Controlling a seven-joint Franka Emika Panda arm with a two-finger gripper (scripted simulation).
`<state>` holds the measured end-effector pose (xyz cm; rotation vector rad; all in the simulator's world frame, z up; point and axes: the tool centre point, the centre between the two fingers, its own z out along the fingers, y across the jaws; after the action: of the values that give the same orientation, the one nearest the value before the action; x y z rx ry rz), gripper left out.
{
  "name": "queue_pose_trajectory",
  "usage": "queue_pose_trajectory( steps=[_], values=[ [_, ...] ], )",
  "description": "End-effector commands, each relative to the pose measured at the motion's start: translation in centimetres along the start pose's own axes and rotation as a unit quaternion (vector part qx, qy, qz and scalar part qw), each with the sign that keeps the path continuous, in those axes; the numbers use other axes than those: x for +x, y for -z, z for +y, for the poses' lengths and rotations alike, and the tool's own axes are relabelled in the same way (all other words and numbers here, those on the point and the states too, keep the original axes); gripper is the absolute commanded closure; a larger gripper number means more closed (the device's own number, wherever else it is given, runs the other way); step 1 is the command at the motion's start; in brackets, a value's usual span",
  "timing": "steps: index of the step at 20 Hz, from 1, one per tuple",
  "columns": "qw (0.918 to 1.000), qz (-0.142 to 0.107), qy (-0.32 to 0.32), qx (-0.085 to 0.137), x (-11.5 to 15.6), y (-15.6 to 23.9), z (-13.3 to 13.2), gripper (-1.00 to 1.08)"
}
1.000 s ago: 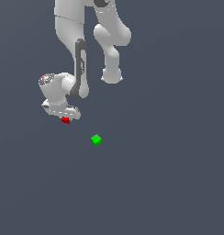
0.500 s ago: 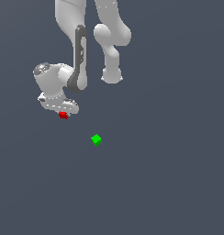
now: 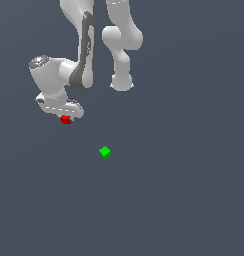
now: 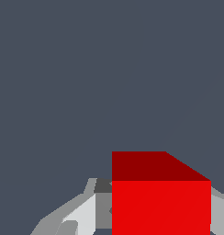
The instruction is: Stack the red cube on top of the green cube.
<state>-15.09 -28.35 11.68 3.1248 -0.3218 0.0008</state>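
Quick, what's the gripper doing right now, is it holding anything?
Gripper: shut on the red cube, which sits between its fingers in the wrist view. The green cube lies apart, untouched.

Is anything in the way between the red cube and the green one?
Nothing visible. The red cube sits at the gripper, and only bare floor shows between it and the green cube, toward the exterior view's lower right.

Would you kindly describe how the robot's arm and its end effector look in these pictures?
The arm is glossy white, built of rounded, tubular segments with bulbous joints and a dark grey strip along one link. The end effector is a white, blocky body; the wrist view shows pale grey fingers. No cables show.
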Motion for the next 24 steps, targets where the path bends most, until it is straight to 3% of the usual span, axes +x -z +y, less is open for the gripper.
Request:
queue_pose_trajectory(
  steps=[1, 8, 13, 18, 24],
  values=[
    [1.0000, 0.000, 0.000, 0.000, 0.0, 0.4, 0.0, 1.08],
    [1.0000, 0.000, 0.000, 0.000, 0.2, 0.2, -0.3, 1.08],
    [1.0000, 0.000, 0.000, 0.000, 0.9, -0.2, -2.1, 1.08],
    [1.0000, 0.000, 0.000, 0.000, 2.4, -1.2, -5.7, 1.08],
    [1.0000, 0.000, 0.000, 0.001, 5.0, -2.8, -11.9, 1.08]
  ],
)
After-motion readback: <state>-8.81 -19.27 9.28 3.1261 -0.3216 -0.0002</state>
